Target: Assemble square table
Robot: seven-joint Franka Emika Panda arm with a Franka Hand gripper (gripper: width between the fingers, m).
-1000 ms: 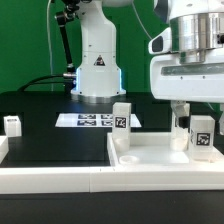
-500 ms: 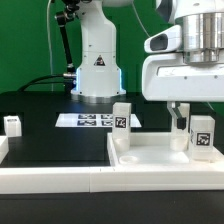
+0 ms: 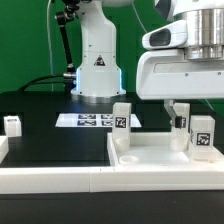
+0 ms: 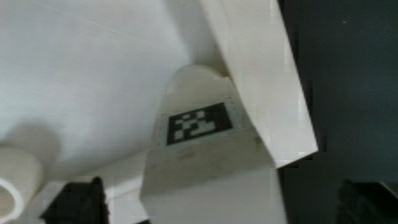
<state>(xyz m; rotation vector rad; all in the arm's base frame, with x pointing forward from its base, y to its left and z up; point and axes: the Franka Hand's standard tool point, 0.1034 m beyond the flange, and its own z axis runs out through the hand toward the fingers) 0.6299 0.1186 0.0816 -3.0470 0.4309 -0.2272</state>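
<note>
The white tray-like tabletop [image 3: 150, 157] lies at the front on the exterior view's right. Three white tagged legs stand upright on it, one near its back left corner [image 3: 122, 122], two near its back right corner [image 3: 201, 136]. A fourth leg [image 3: 12, 124] stands alone at the far left of the black mat. My gripper [image 3: 178, 116] hangs open around the top of the right-hand leg, holding nothing. In the wrist view that leg [image 4: 199, 130] stands by the tabletop rim [image 4: 258, 70], between and beyond my dark fingertips [image 4: 80, 200], with the gripper [image 4: 222, 205] apart from it.
The marker board [image 3: 90, 120] lies flat at the back of the mat in front of the arm's base [image 3: 97, 70]. A long white border bar [image 3: 50, 181] runs along the front edge, and another [image 3: 3, 150] sits at the left.
The gripper has kept its place and height, staying open. The legs and tabletop have not moved.
</note>
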